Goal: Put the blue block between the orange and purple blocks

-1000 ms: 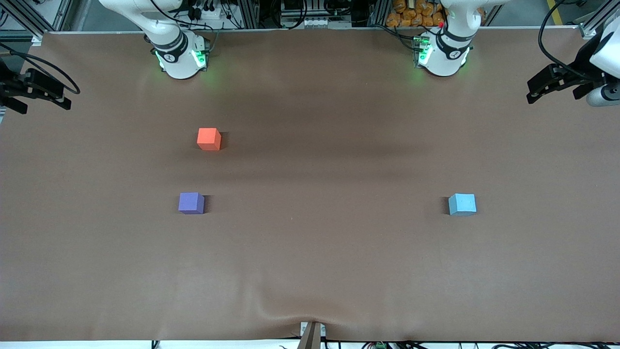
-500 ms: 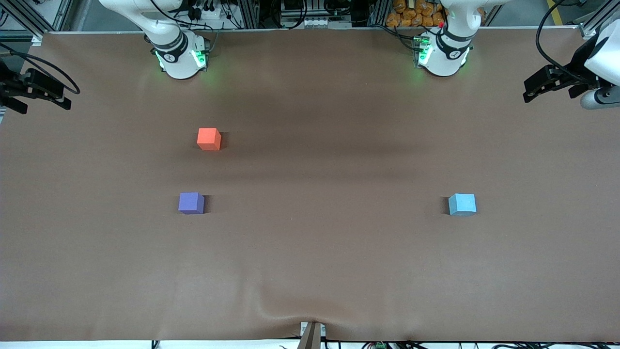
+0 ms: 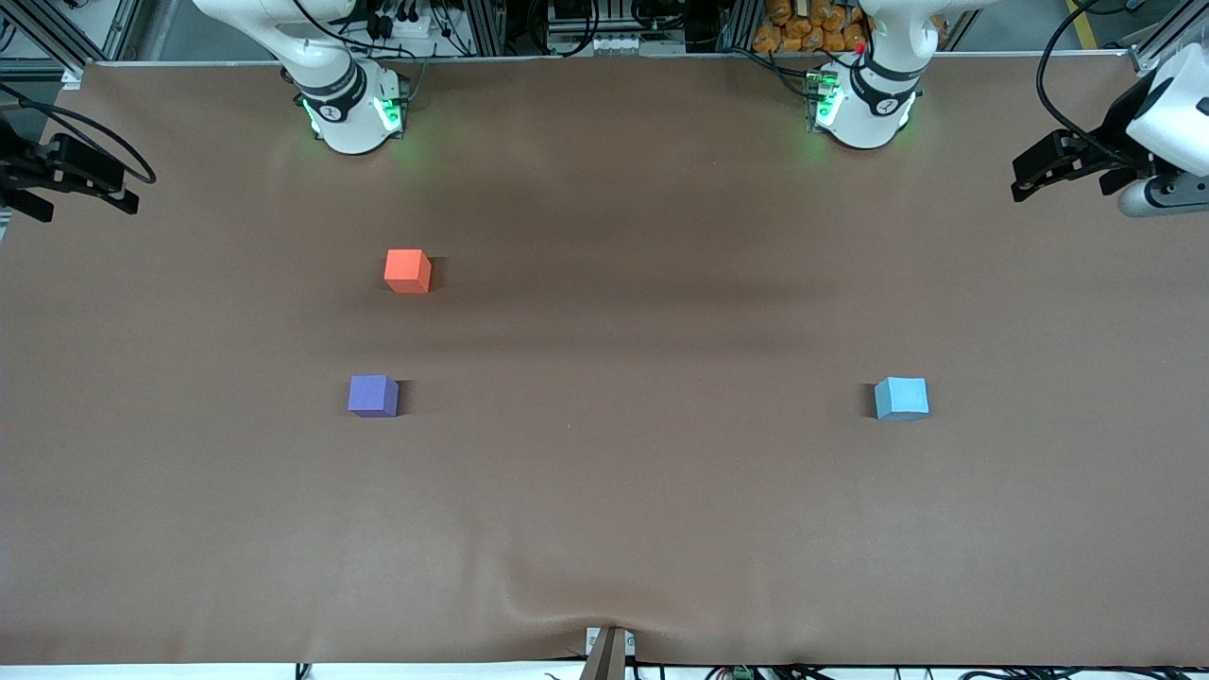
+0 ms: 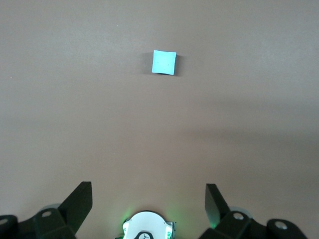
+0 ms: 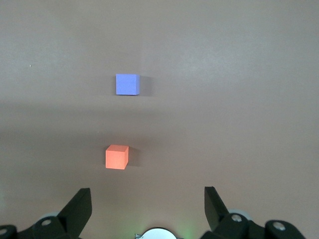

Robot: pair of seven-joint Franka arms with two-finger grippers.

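The sky-blue block (image 3: 901,398) (image 4: 164,62) sits alone toward the left arm's end of the table. Toward the right arm's end stand the orange block (image 3: 408,271) (image 5: 117,157) and, nearer to the front camera, the purple block (image 3: 373,395) (image 5: 127,84), with a bare gap of about two block widths between them. My left gripper (image 3: 1058,170) (image 4: 148,194) hangs high over the left arm's end of the table, open and empty, well apart from the blue block. My right gripper (image 3: 76,179) (image 5: 147,194) waits high over the right arm's end, open and empty.
The brown table mat (image 3: 623,491) is wrinkled at its edge nearest the front camera, by a small bracket (image 3: 609,647). The two arm bases (image 3: 349,109) (image 3: 864,104) stand at the edge farthest from that camera.
My left gripper has drifted a little toward the middle of the table. The right arm and all three blocks have not moved.
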